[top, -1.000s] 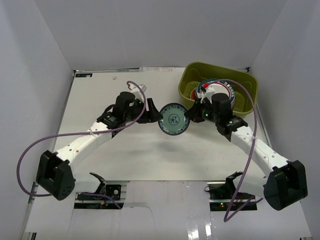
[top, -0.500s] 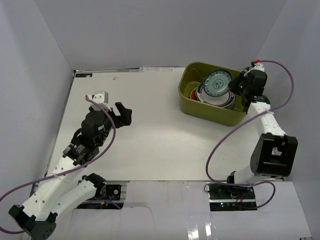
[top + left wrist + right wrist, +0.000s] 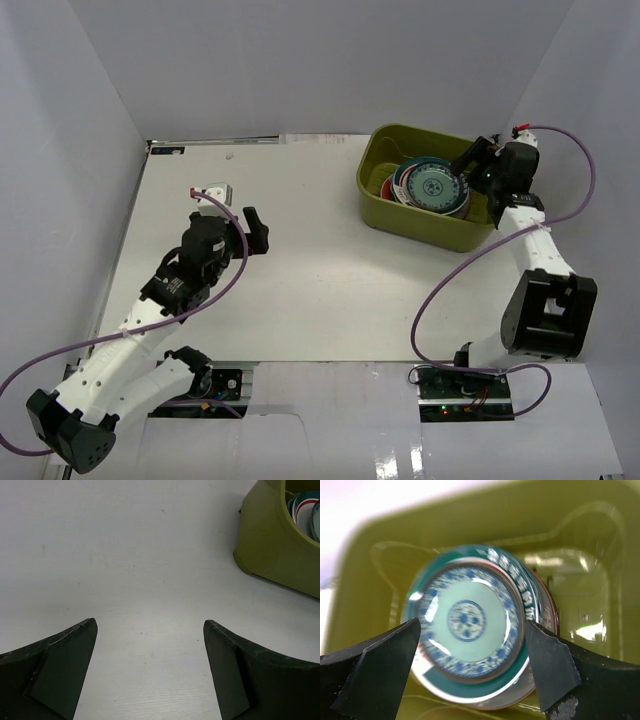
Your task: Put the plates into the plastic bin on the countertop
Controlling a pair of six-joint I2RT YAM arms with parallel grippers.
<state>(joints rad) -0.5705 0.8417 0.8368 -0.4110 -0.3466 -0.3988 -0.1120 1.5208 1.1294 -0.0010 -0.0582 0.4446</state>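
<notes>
Countertop (image 3: 330, 280) bin (image 3: 420, 228): small teal plate (image 3: 470, 617) tops stack (image 3: 522, 580), between spread right fingers (image 3: 375, 675).

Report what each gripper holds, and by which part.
Nothing is held. The left gripper stands open over the countertop; the right gripper is open above the small teal plate lying in the bin.

A robotics lab test cell is shown. A flat white countertop (image 3: 330, 290) is enclosed on three sides by plain white panels (image 3: 300, 60). A left arm (image 3: 130, 325) and a right arm (image 3: 540, 250) are bolted at its near edge, trailed by purple cables (image 3: 414, 340), with exposed circuit boards (image 3: 465, 405) beside the bases.
</notes>
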